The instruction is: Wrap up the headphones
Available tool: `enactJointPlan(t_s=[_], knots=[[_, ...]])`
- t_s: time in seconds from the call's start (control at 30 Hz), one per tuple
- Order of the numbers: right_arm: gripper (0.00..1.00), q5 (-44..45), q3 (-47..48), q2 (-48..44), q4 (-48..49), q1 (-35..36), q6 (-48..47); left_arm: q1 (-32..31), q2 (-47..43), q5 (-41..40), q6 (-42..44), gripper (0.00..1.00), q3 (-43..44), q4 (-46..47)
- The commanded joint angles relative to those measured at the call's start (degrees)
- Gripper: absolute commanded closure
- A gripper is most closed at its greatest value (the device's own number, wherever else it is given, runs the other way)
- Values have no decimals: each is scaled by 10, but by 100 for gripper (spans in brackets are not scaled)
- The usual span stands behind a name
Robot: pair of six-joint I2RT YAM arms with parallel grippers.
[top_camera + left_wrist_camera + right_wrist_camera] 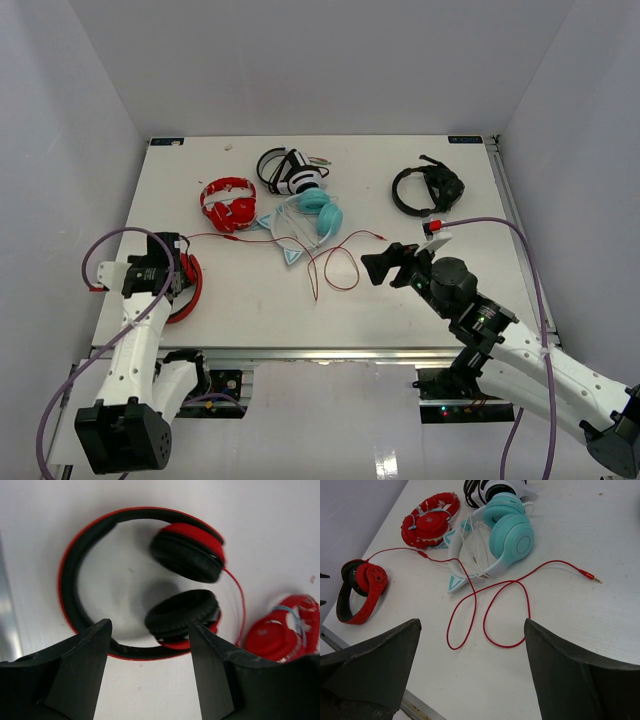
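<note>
White walls close in a white table [420, 290]. By its left edge, toward the near corner, lie the headphones [187, 557], both ear cups tucked inside the arc of the headband. The left gripper [150, 626] hovers right over them, jaws well apart and clamped on nothing; the headband's near arc and lower cup show between the fingers. Their thin red cable [555, 561] trails toward the middle of the table in loose loops, passing beside a teal pair [318, 215]. Its plug [590, 575] lies free right of centre. The right gripper [471, 623] hangs above the loops, jaws wide, holding nothing.

Wrapping looks not yet begun; this seems the step of securing the headset. Next, the left jaws would need to pin the headband while the right takes up the cable to wind it.
</note>
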Motion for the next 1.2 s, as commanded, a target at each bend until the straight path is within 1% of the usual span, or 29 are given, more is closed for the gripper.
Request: enactJointPlan(t_s=[0.0,0.07,0.1,0.17,0.3,0.37,0.47,0.53,0.73,0.87,0.93,1.0,1.1,1.17], knots=[[10,-1,-6,-3,35,0,6,32,22,-4,-115,28,9,-122],[10,6,-6,-1,35,1,6,51,46,13,-150,26,8,-156],[10,10,-6,0,35,1,6,56,53,13,-174,26,7,-172],[10,14,-7,3,35,0,7,57,53,8,-197,25,1,-190],[10,5,-4,12,35,0,10,69,35,6,-211,23,-40,-176],[10,5,-4,13,35,0,10,85,49,7,-224,21,-58,-174],[10,15,-6,14,35,0,10,89,70,2,-246,20,-51,-195],[10,16,-5,15,35,0,10,91,71,-4,-259,20,-54,-187],[10,22,-8,15,35,0,11,99,83,-29,-304,17,-81,-123],[10,28,-7,20,35,0,9,98,131,-26,-287,15,-65,-94],[10,23,-7,23,35,0,10,98,188,-32,-291,14,-48,-102],[10,20,-7,26,37,0,10,99,213,-41,-282,12,-43,-87],[10,19,-7,28,39,1,10,98,224,-48,-241,11,-42,-56],[10,22,-7,28,39,1,9,98,209,-53,-218,12,-47,-40]])
